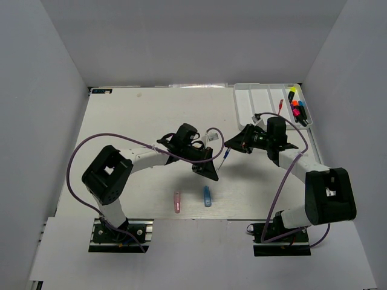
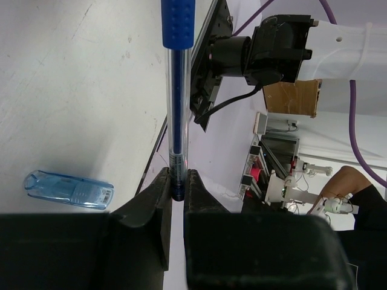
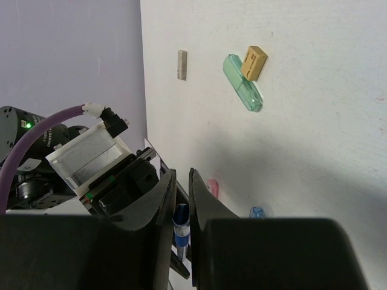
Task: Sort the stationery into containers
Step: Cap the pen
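Observation:
Above the middle of the table, a thin blue pen (image 1: pixel 225 157) spans the gap between my two grippers. My left gripper (image 1: pixel 216 159) is shut on one end of it; in the left wrist view the pen (image 2: pixel 177 109) runs straight up from the fingertips (image 2: pixel 177 186). My right gripper (image 1: pixel 232 145) is shut on the other end, and the pen's blue end (image 3: pixel 181 219) sits between its jaws (image 3: pixel 180 181). The white divided tray (image 1: pixel 257 99) at the back right holds highlighters (image 1: pixel 297 106) and a red pen (image 1: pixel 280 104).
A pink capsule (image 1: pixel 177 202) and a blue capsule (image 1: pixel 207 196) lie near the front edge; the blue capsule (image 2: pixel 68 188) is left of my left fingers. A green capsule (image 3: pixel 242 83), a tan bit (image 3: pixel 254 62) and a pale bit (image 3: pixel 182 64) lie on the table.

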`<action>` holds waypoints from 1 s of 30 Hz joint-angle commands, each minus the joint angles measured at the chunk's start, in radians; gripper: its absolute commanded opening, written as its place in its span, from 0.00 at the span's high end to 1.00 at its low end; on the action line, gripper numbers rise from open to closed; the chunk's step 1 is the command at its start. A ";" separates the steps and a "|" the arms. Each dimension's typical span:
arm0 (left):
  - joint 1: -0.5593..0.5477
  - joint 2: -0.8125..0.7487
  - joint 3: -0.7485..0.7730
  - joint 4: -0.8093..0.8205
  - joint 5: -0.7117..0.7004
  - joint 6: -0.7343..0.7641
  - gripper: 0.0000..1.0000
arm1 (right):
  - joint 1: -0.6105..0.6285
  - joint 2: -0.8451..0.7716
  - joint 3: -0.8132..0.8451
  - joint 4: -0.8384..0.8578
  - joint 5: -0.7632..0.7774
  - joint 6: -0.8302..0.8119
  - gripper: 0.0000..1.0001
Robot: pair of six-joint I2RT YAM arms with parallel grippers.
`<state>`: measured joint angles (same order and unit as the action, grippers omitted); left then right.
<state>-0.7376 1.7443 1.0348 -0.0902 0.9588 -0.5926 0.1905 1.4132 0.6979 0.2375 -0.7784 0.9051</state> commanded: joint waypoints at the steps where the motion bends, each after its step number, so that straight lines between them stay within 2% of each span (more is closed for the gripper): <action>1: 0.010 -0.020 0.074 0.043 -0.054 0.022 1.00 | 0.047 -0.034 0.012 -0.006 -0.053 -0.020 1.00; 30: 0.029 -0.009 0.194 -0.082 -0.175 0.132 1.00 | 0.124 -0.054 -0.015 -0.004 -0.068 -0.028 1.00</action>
<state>-0.7353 1.7454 1.1320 -0.3065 0.8875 -0.4759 0.2455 1.3823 0.6979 0.2947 -0.7052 0.8803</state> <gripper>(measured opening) 0.184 0.163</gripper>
